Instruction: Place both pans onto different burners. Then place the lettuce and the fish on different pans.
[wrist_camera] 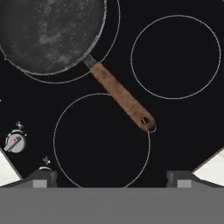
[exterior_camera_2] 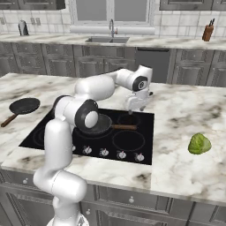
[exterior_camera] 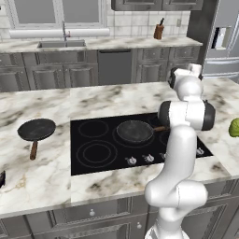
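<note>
On the far left, a second frying pan [exterior_camera: 36, 129] is sitting on the marble counter [exterior_camera: 42, 177], left of the cooktop [exterior_camera: 93, 158], its wooden handle pointing toward the near edge; judging by the task, it is waiting to be carried to a burner. Right of it, the first frying pan [wrist_camera: 50, 33] is resting on a ringed burner [wrist_camera: 114, 39] in the middle of the black glass, with its brown handle [wrist_camera: 121, 97] stretching right across a neighbouring ring, so this pan looks delivered. The arm is reaching forward over the cooktop with the wrist bent down, and the gripper [exterior_camera_2: 136, 104] is hovering above the handle's end, fingers spread wide and holding nothing. At the far right, the lettuce [exterior_camera_2: 199, 144] is lying on the counter, well apart from the glass. The fish cannot be made out here.
</note>
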Controlling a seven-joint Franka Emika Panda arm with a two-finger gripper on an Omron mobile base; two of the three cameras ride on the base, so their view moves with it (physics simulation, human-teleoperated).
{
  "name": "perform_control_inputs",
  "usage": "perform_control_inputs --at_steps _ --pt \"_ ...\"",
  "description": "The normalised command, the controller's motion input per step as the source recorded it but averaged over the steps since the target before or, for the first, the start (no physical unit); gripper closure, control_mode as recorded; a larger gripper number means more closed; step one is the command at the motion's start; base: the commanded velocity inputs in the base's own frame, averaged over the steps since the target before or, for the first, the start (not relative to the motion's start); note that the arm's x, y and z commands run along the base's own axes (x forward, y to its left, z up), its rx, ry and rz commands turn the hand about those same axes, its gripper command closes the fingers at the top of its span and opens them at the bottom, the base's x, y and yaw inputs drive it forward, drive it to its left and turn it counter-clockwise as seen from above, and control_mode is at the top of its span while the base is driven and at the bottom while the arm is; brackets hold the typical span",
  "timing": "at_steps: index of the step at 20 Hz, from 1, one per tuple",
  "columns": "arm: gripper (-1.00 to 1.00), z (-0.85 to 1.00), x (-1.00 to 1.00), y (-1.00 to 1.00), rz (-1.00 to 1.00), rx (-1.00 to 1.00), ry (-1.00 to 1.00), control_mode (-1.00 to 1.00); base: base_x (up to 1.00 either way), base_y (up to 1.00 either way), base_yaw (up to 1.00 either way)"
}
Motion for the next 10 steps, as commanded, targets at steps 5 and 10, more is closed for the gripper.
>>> perform_control_inputs --at_steps 5,10 --pt "-1.00 0.00 -0.30 -0.19 -0.39 -0.09 0.00 -1.00 0.00 0.00 0.00" --pt "-1.00 0.00 -0.30 -0.18 -0.41 -0.14 0.00 -1.00 0.00 0.00 0.00"
